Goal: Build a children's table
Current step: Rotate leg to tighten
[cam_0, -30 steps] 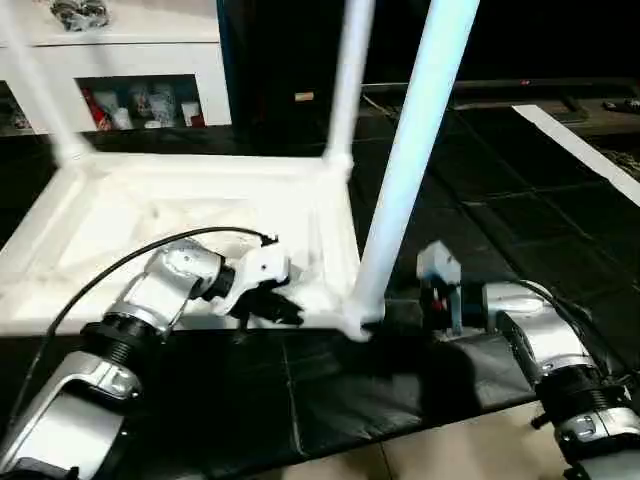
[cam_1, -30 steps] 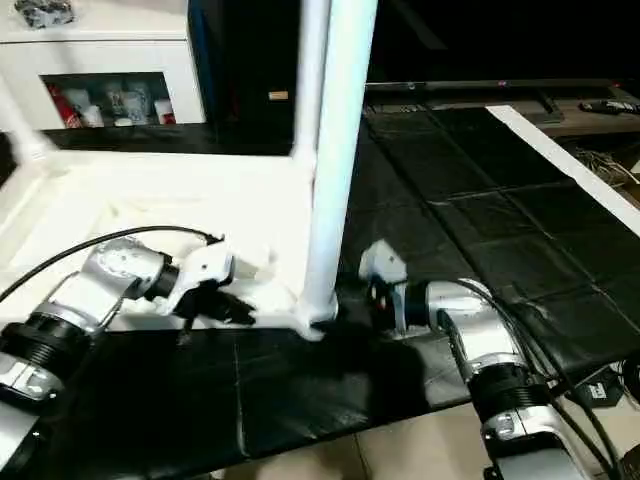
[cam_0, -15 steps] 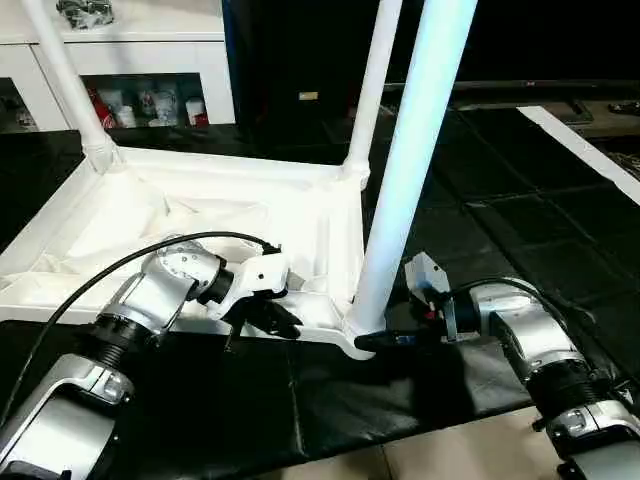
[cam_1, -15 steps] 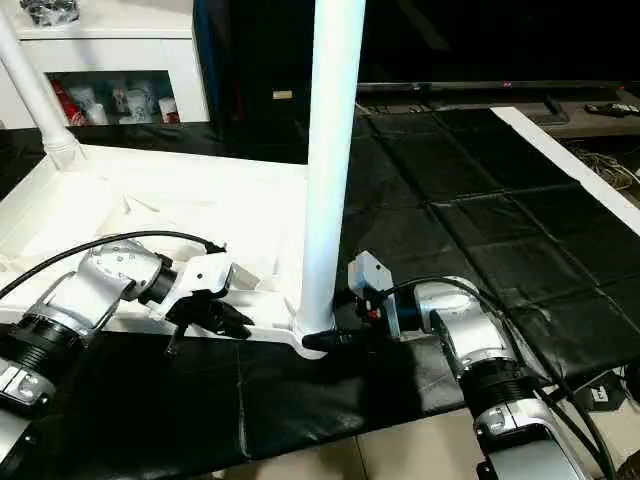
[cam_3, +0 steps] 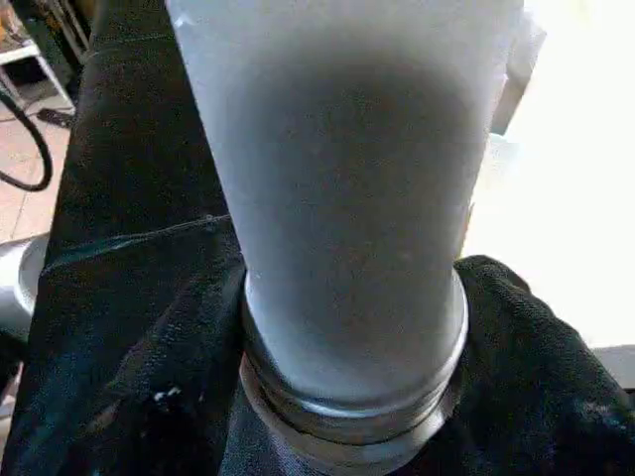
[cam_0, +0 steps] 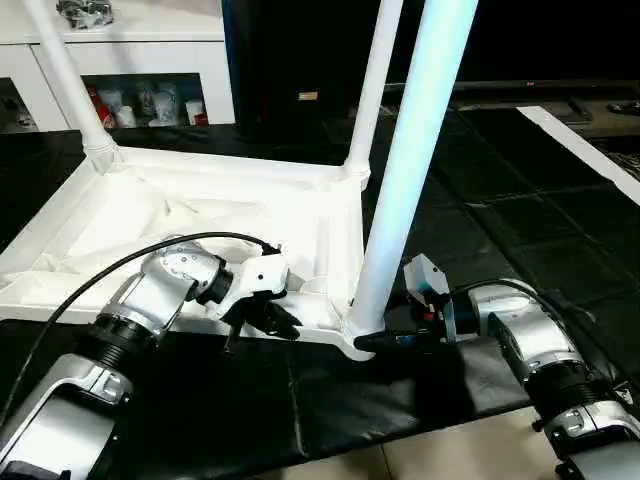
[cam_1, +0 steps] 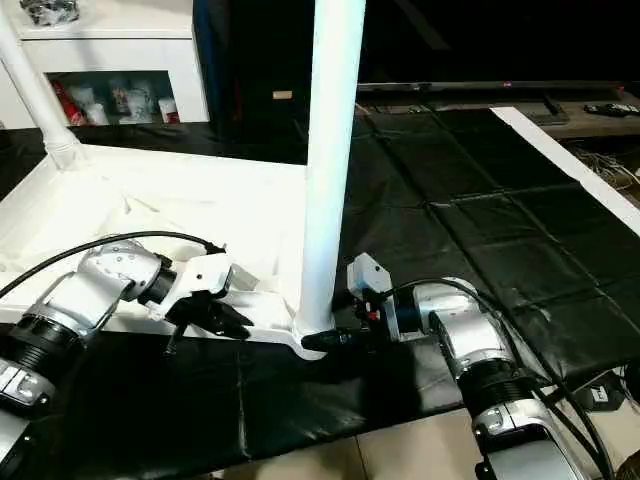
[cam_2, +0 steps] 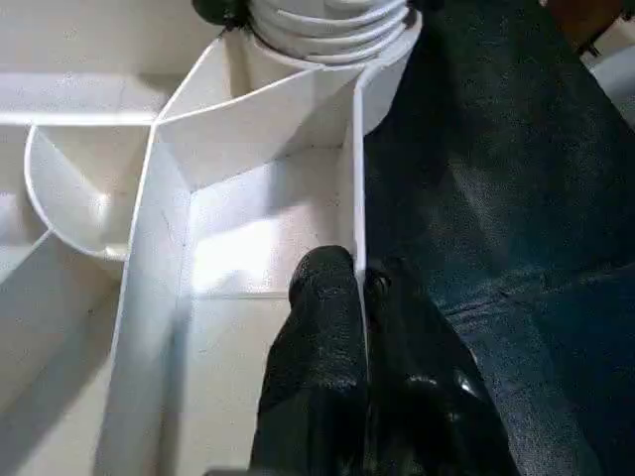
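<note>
Children's table (cam_0: 200,215) lies upside down on the black-covered work table (cam_0: 480,230), ribbed underside up, and from the head camera I count three legs standing in its corner sockets. The near leg (cam_0: 405,170) rises tall right in front of me. My left gripper (cam_0: 270,318) sits at the near rim of the top, just beside that leg's socket. My right gripper (cam_0: 385,340) reaches in at the base of the same leg from the other side. A white cabinet (cam_0: 130,60) stands at the back.

On the left wrist camera, the left gripper (cam_2: 359,288) has its fingers (cam_2: 322,297) pressed together on the thin rim wall of the table (cam_2: 228,238), one inside and one outside.

On the right wrist camera, the leg (cam_3: 347,198) stands between my right gripper's fingers (cam_3: 536,357), which wrap either side of its base; I read that as a clasp on the leg.
</note>
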